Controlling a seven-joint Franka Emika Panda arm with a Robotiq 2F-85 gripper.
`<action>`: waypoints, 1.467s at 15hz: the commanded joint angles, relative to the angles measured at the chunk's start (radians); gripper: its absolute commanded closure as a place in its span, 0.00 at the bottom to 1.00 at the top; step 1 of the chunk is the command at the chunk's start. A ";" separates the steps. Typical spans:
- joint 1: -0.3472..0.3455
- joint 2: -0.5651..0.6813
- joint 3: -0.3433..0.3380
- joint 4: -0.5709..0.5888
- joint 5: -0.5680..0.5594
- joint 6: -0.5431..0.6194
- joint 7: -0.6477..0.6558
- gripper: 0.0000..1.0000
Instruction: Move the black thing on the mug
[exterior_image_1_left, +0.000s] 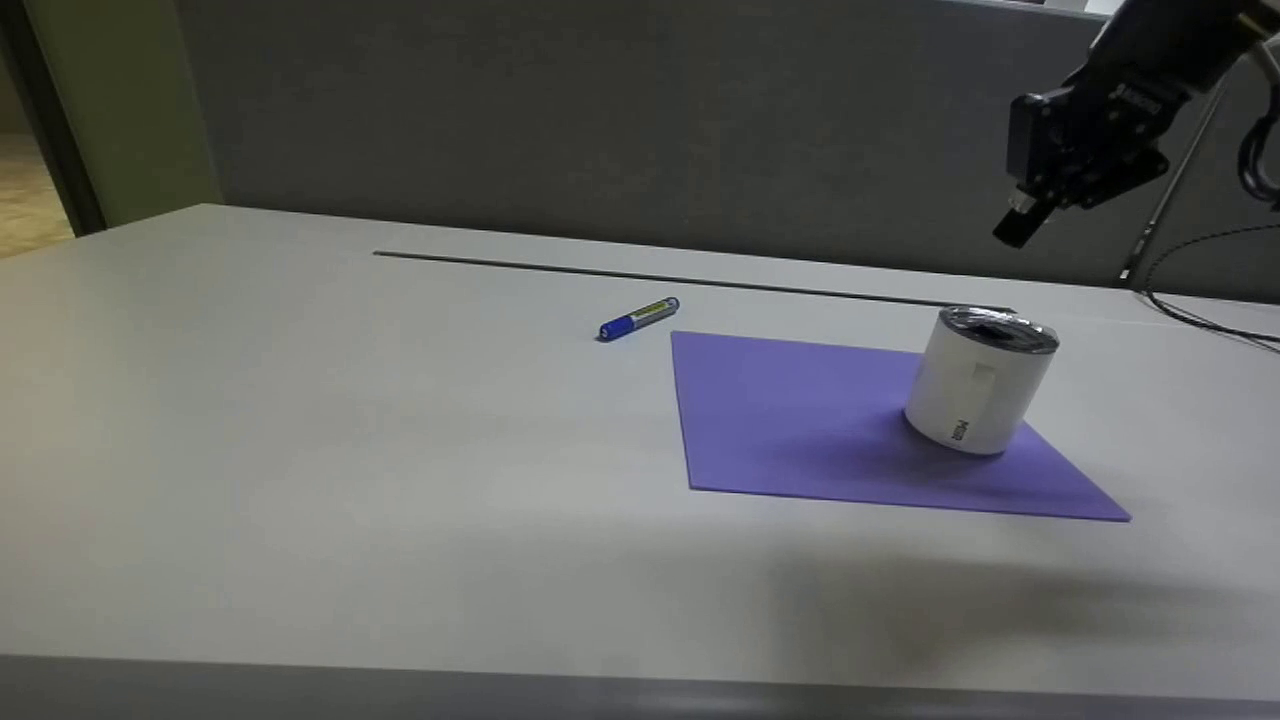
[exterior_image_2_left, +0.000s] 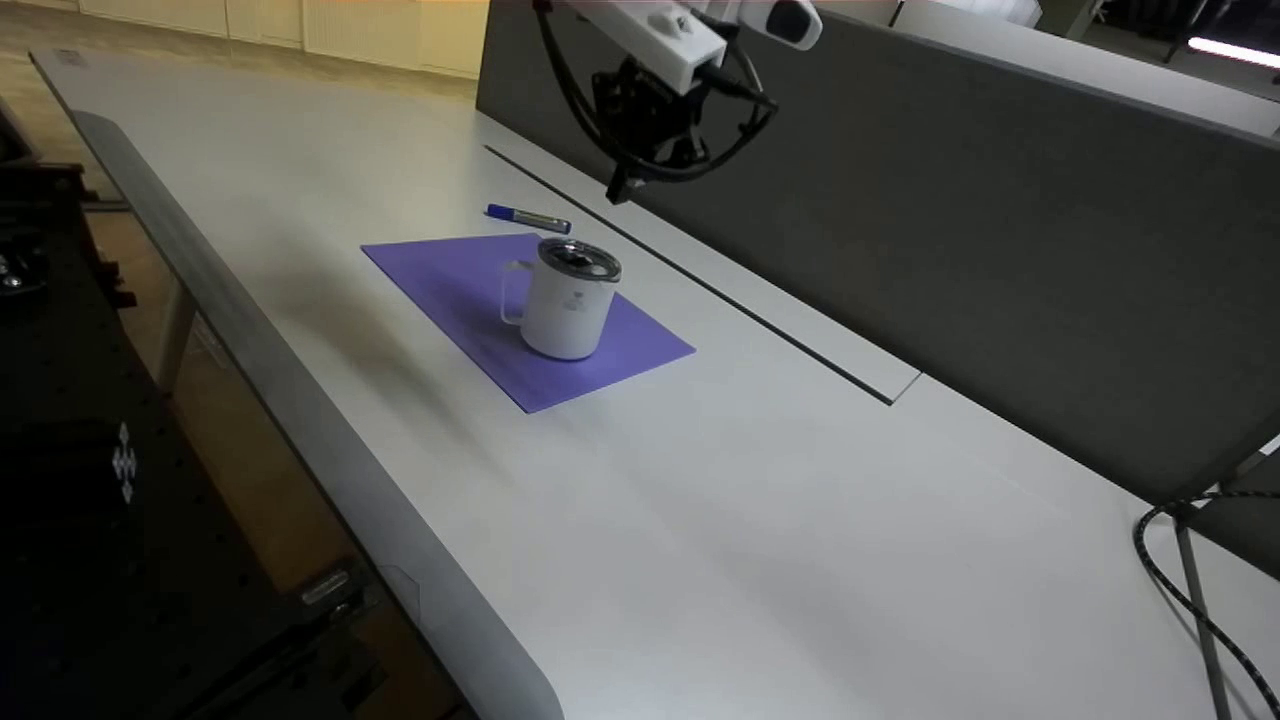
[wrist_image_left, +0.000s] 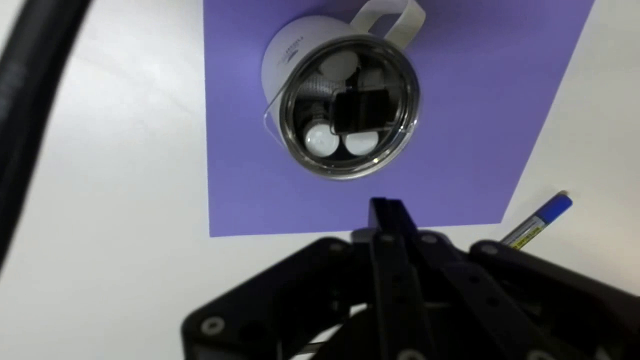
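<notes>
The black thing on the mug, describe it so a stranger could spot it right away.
On the pale table lies a purple sheet, with a white mug standing on it. In the wrist view, look down onto the mug's shiny, round lid. The black thing there is a dark rectangle, unlike the pale round shapes around it.
</notes>
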 joint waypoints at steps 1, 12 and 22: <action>-0.029 -0.042 -0.006 0.077 -0.190 -0.239 0.139 1.00; -0.015 -0.086 0.009 0.120 -0.367 -0.286 0.248 0.60; -0.013 -0.091 0.015 0.117 -0.394 -0.282 0.261 0.00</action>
